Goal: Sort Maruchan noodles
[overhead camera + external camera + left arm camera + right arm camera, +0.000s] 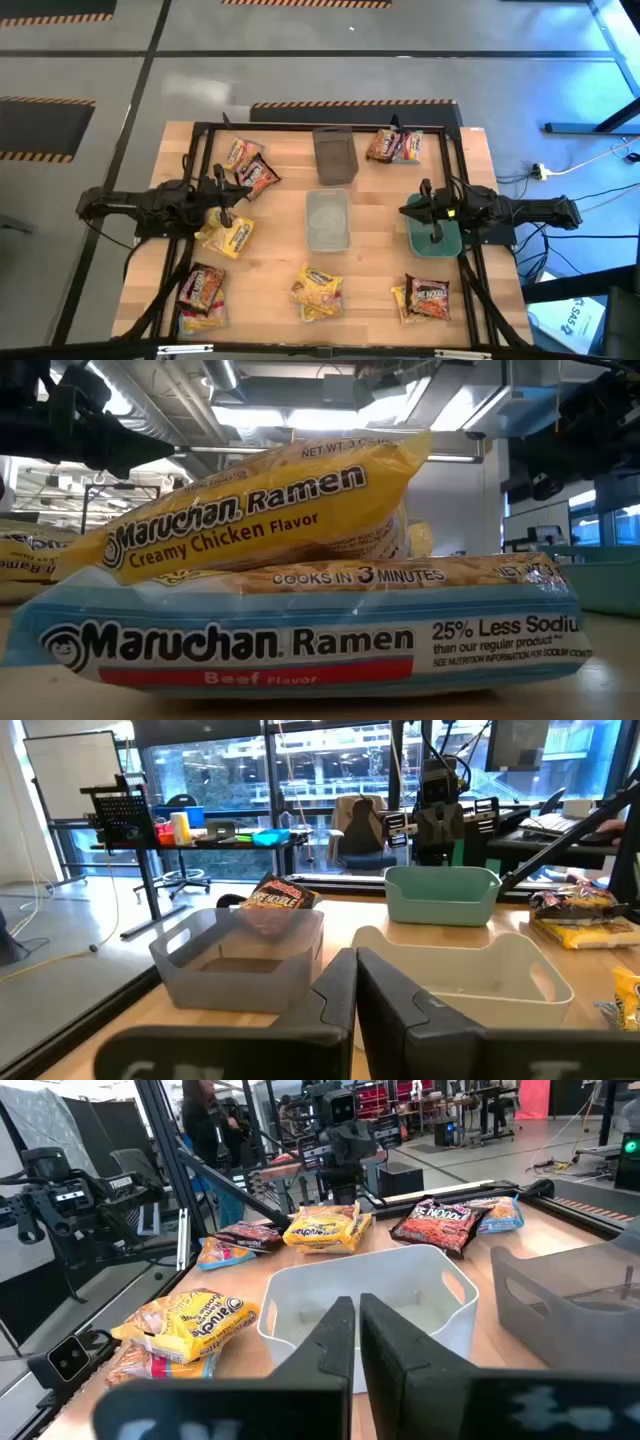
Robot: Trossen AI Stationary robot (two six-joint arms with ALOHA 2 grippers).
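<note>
Maruchan noodle packets lie in small piles on the wooden table [380, 260]: far left [248, 168], far right [393, 146], left middle [228, 236], near left [202, 293], near middle [317, 292] and near right [425, 298]. In the low view a yellow packet [260, 510] rests on a blue one [300, 635]. My left gripper [235, 192] [355, 982] hovers shut at the left, between two piles. My right gripper [405, 210] [355, 1335] hovers shut at the right, beside the teal bin. Neither touches anything.
A dark grey bin [335, 155] stands at the far middle, a clear bin [327, 220] at the centre and a teal bin [437, 238] under my right arm. A black frame [300, 127] borders the table. A person [205, 1125] stands in the room beyond.
</note>
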